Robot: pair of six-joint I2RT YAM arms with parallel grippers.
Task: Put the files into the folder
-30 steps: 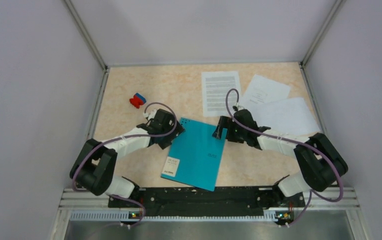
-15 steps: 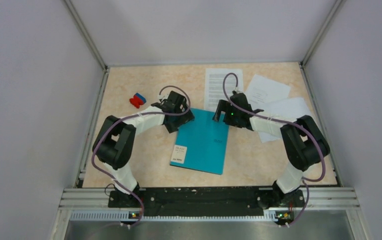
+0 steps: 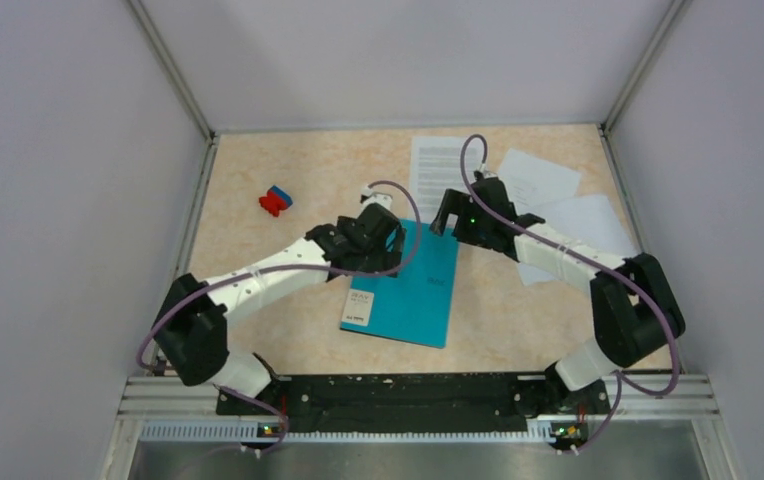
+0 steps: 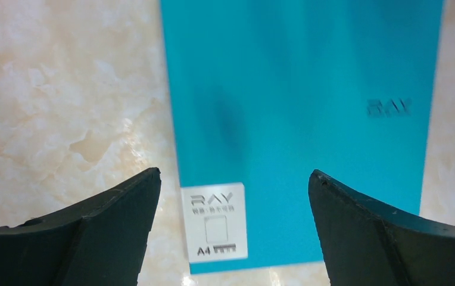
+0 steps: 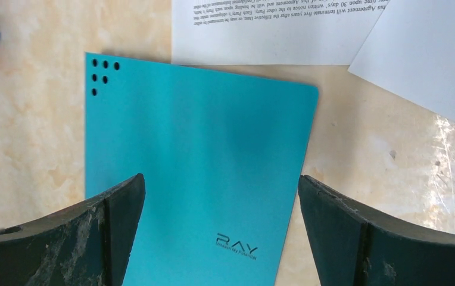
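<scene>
- Left gripper [image 4: 234, 173] and right gripper [image 5: 220, 179] both hover with jaws spread wide, holding nothing, above the closed folder [image 3: 413, 290].
- It lies flat, teal side up, mid-table; its long axis runs near-to-far, slightly tilted, with the label [image 4: 214, 221] at the near-left corner.
- The cover looks thin, stiff and slick, so I would lift it at its round-cornered right edge.
- The files [image 3: 434, 170] look light and floppy, and lie just beyond.

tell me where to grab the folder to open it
The folder lies flat and closed. Take the cover's long right edge near the rounded far corner, coming in low from the right. The square, hole-punched left side looks like the spine.
</scene>
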